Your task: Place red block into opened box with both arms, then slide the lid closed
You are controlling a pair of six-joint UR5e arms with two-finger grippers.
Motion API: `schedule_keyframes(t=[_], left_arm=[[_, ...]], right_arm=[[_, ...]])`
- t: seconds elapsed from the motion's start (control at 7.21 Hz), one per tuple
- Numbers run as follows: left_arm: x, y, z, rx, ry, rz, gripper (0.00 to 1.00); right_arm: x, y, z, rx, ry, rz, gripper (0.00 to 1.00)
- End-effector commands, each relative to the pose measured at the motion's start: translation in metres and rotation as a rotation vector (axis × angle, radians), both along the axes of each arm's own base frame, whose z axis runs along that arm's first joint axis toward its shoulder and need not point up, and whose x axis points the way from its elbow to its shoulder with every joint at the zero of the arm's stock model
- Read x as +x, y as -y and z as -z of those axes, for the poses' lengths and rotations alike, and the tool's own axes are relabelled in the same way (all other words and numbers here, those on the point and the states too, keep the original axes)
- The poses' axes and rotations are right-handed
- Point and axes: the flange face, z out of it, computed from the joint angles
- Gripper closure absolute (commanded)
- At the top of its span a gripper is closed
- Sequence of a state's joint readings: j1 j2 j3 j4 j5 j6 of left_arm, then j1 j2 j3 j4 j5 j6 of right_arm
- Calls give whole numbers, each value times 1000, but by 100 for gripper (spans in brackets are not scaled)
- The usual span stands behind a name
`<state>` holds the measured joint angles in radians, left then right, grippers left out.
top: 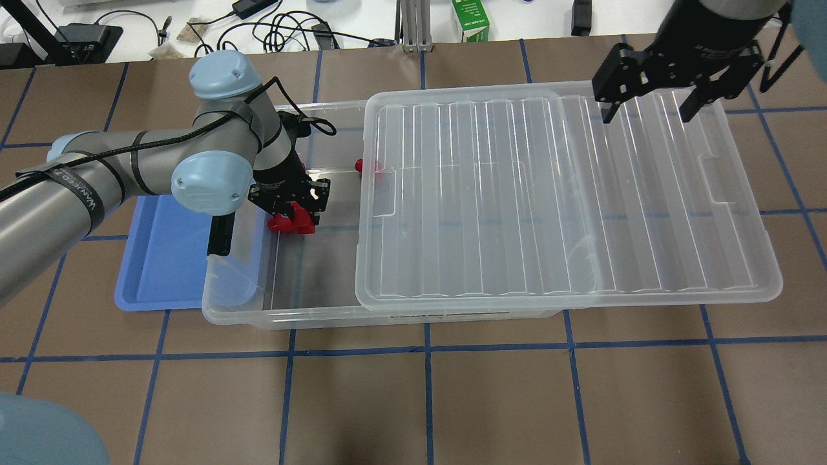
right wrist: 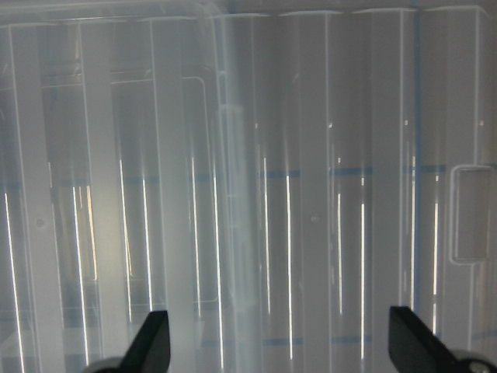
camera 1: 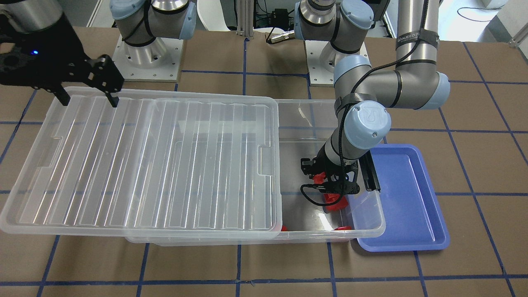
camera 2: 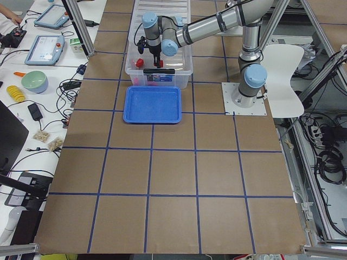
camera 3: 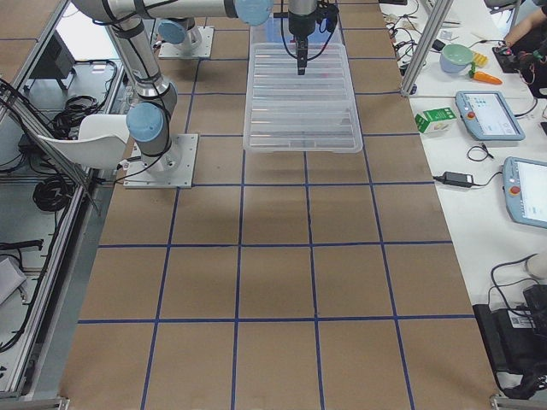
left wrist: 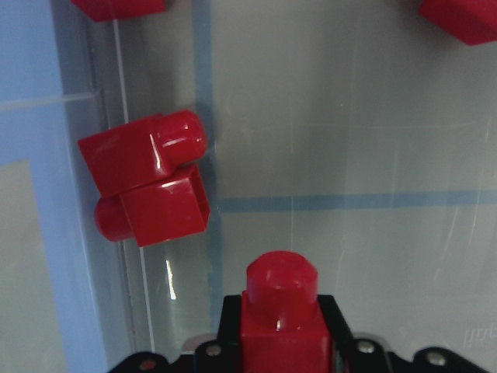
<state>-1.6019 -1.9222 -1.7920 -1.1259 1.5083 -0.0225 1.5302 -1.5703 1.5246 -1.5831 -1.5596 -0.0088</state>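
Observation:
My left gripper [top: 292, 210] reaches down into the uncovered end of the clear box [top: 284, 320] and is shut on a small red block [left wrist: 281, 315], stub pointing forward, well above the box floor. The ribbed clear lid [top: 549, 194] lies on the box, slid toward my right side, so it covers most of the box and overhangs the far short end. My right gripper [top: 649, 106] hangs open high above the lid near that overhanging end. In the right wrist view its fingertips [right wrist: 151, 342] stand wide apart over the ribs, holding nothing.
Other red blocks lie on the box floor: a stacked pair [left wrist: 147, 186] by the wall and one [top: 369, 166] at the lid's edge. A blue tray [top: 161, 258] sits against the box's open short end, beside the black bar [top: 219, 236].

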Motion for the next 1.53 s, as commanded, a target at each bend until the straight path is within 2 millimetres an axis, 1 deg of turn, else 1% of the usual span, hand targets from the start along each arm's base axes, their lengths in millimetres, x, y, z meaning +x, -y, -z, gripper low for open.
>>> schedule_keyframes(t=[0.0,0.14,0.42,0.69,0.97,1.11,1.25,1.39], left_arm=[[-1,5,22,19,0,4,100],[-3,6,30,24,0,7,100],[-17,9,45,11,3,22,100],[-17,8,52,22,2,30,100],[-18,8,52,23,1,17,52],[-18,9,51,22,1,17,19],[-20,8,46,16,2,21,0],[-20,8,33,2,6,23,0]], right_arm=[[15,0,8,-4,-8,4,0],[15,0,6,-6,-9,4,0],[15,0,6,-6,-9,4,0],[14,2,5,-9,-12,3,0],[14,2,4,-9,-12,3,0],[14,1,5,-8,-12,3,0],[14,1,5,-7,-12,3,0],[13,2,6,-6,-12,3,0]])
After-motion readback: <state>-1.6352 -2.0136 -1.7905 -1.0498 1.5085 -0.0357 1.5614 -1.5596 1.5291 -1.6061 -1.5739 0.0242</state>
